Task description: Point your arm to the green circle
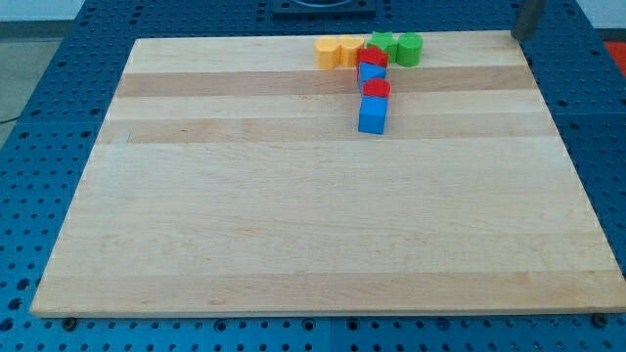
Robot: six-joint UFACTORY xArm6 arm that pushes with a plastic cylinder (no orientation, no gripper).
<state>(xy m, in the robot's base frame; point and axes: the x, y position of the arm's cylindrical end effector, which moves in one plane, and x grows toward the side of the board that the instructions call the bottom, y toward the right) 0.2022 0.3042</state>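
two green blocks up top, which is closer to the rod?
The green circle, at the right end of the cluster. My tip is off the board near the view's top right corner, so the green star to the circle's left sits farther away.

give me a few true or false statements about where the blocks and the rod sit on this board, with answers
1. The green circle is the cluster's block farthest to the view's right. True.
2. My tip touches the green circle. False: it is at the view's top right corner, well apart from every block.
3. The blue cube is the block nearest the view's bottom. True.
4. The yellow blocks lie to the right of the green ones. False: they lie to the left.
5. The blocks are spread over the whole board. False: they cluster near its top edge.
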